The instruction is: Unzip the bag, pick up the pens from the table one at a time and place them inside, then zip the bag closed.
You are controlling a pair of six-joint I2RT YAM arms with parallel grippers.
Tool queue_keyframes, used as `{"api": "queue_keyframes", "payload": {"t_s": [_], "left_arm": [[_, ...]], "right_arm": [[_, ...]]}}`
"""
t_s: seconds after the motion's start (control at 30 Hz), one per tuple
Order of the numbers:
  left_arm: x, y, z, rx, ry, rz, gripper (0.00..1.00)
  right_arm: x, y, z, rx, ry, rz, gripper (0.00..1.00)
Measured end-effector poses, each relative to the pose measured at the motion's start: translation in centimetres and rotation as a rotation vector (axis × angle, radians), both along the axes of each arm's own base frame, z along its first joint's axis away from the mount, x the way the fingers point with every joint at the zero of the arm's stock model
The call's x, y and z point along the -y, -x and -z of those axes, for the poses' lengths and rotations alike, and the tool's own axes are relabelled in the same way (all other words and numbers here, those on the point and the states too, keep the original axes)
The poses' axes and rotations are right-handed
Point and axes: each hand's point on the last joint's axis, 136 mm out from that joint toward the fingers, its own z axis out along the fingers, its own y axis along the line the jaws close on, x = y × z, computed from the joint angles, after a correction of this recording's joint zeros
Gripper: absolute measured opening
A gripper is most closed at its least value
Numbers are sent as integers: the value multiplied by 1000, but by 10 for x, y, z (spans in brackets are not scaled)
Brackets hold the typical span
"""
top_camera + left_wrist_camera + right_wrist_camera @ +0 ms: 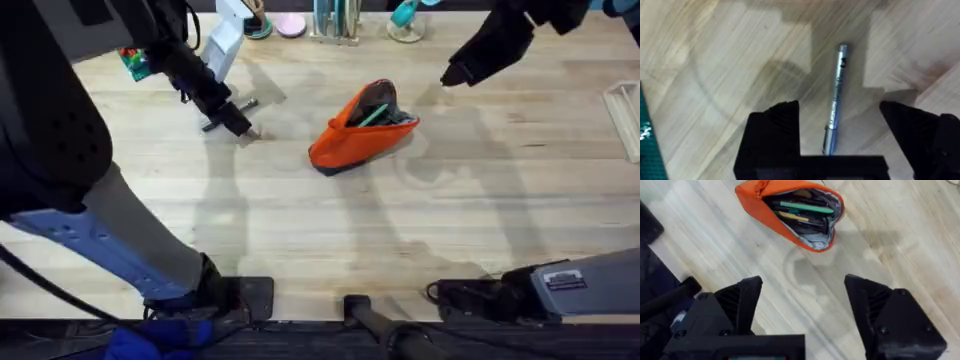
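The orange bag (360, 135) lay on the wooden worktop (320, 230) near its middle, its zipper undone and its mouth gaping wide. In the right wrist view the bag (765, 202) showed a pale grey lining and several slim things lying lengthwise inside: a green pen (806, 207), a yellow one just beside it, and darker items beneath that could not be told apart. From overhead the green pen (374, 117) showed as a streak in the opening.

The silvery grey pen (836, 95) lay flat on the worktop, well apart from the bag, toward the left. The left end effector (840, 117) hung directly over it with its fingers (782, 117) spread wide, one on each side of the pen and neither touching it. Overhead, the left end effector (235, 122) sat low over the same spot.

The right end effector (802, 302) was held above bare wood, near the bag's open end, its black fingers (865, 297) spread and holding nothing.
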Motion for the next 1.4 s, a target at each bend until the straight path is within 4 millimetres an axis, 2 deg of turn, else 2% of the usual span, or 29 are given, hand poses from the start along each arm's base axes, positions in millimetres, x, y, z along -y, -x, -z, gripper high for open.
{"api": "queue_keyframes", "payload": {"t_s": [0.4,0.77,0.83,0.93,1.1,1.17,1.4], "left_arm": [[8,5,4,-32,46,8,963],[9,5,4,-31,56,10,872],[10,5,4,-31,59,10,766],[10,4,4,-31,63,12,483],[12,5,4,-36,74,12,213],[14,5,3,-35,86,17,66],[15,4,2,-32,89,17,44]], "right_arm": [[0,0,0,0,0,0,996],[0,0,0,0,0,0,996],[0,0,0,0,0,0,996],[0,0,0,0,0,0,996],[0,0,0,0,0,0,996],[0,0,0,1,0,0,996],[0,0,0,0,0,0,996]]}}
